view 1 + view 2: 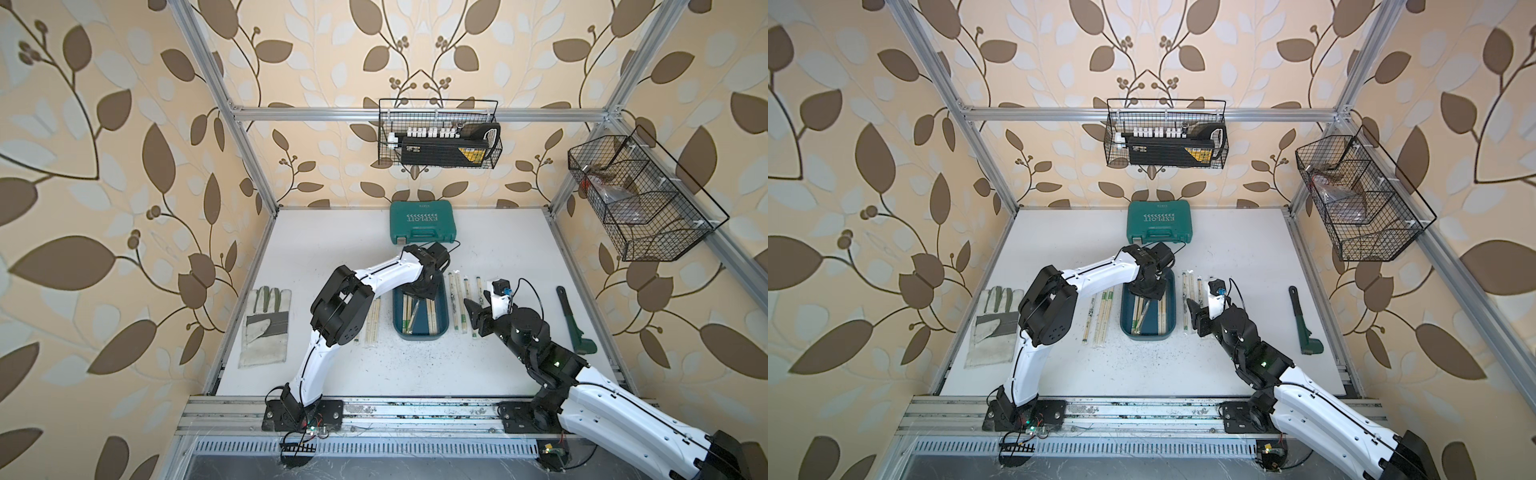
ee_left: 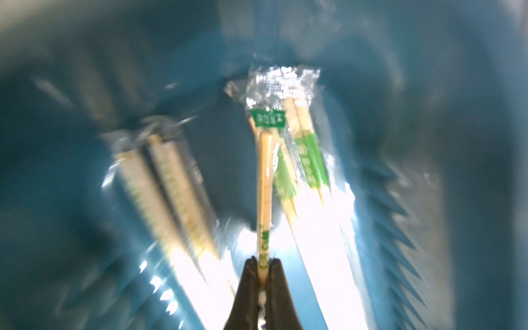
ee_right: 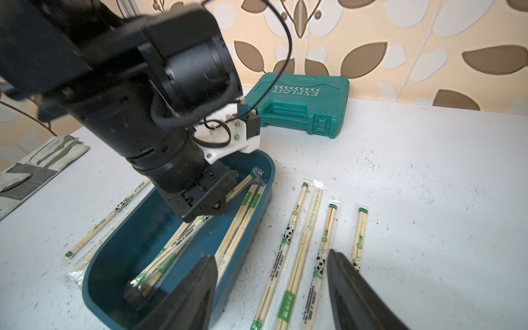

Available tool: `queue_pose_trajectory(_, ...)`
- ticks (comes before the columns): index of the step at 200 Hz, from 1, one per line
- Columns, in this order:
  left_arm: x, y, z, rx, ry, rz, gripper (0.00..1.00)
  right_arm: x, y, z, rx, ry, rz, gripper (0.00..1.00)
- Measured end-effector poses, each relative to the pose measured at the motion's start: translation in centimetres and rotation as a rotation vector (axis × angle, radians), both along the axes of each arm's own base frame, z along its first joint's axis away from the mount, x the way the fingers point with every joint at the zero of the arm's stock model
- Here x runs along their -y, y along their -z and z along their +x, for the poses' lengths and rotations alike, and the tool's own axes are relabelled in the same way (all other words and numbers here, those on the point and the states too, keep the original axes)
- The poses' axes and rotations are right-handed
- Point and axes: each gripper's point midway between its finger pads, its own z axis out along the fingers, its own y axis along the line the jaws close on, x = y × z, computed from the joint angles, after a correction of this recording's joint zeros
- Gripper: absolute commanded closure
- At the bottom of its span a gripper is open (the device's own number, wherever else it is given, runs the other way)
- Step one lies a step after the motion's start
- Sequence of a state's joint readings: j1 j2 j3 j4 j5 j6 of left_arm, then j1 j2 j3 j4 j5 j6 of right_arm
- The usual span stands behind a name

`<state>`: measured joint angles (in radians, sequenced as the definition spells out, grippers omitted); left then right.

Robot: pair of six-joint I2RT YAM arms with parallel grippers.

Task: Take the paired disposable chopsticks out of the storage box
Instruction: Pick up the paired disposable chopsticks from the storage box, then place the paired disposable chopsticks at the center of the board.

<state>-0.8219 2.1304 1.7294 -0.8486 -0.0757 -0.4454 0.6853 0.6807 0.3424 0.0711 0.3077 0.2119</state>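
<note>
The storage box (image 1: 419, 336) is a dark teal tray in mid-table, seen in both top views, and several paired disposable chopsticks (image 3: 237, 225) lie inside it. My left gripper (image 2: 263, 261) reaches down into the box and is shut on one wrapped pair (image 2: 264, 183), pinched near its green-printed end. More wrapped pairs lie on the table right of the box (image 1: 457, 299) and left of it (image 1: 372, 320). To the right of the box, my right gripper (image 3: 271, 254) hovers open above the right-hand pairs, with nothing between its fingers.
A green tool case (image 1: 422, 222) stands behind the box. A work glove (image 1: 266, 324) lies at the left and a black-handled green wrench (image 1: 571, 316) at the right. Black wire baskets hang on the back rail (image 1: 438, 135) and the right rail (image 1: 640, 199).
</note>
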Motion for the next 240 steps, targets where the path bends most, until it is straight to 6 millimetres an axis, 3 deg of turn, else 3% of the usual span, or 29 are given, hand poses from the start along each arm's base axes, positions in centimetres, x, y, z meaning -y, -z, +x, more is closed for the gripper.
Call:
queue_pose_trajectory(35,-0.5,-5.6,-0.1,0.065,-0.014,-0.072,1.00,0.0,0.0,0.0,0.000,0.000,-0.001,0.36)
queue_pose_trajectory(65,-2.4,-9.7,-0.7,0.100,-0.041,-0.111,1.00,0.0,0.0,0.0,0.000,0.000,0.000,0.36)
queue_pose_trajectory(87,-5.5,-12.1,-1.1,0.116,-0.084,-0.116,1.00,-0.1,0.0,0.0,0.000,-0.004,0.001,0.32)
queue_pose_trajectory(108,-9.9,-13.1,-0.9,0.134,-0.163,-0.104,1.00,-0.9,-0.1,-0.3,0.004,-0.053,0.007,0.27)
queue_pose_trajectory(130,-15.9,-11.3,-0.9,0.108,-0.276,-0.062,1.00,-2.5,-0.3,-0.8,0.012,-0.147,0.015,0.27)
queue_pose_trajectory(161,-22.9,-5.9,-1.1,0.038,-0.387,0.054,1.00,-4.6,-0.1,-1.9,0.013,-0.249,0.006,0.27)
queue_pose_trajectory(189,-24.4,-2.9,-0.6,0.022,-0.368,0.098,1.00,-4.9,-0.2,-1.9,0.020,-0.260,-0.002,0.27)
queue_pose_trajectory(240,-24.6,1.5,0.6,0.005,-0.317,0.129,1.00,-4.9,-0.2,-1.9,0.025,-0.261,-0.006,0.27)
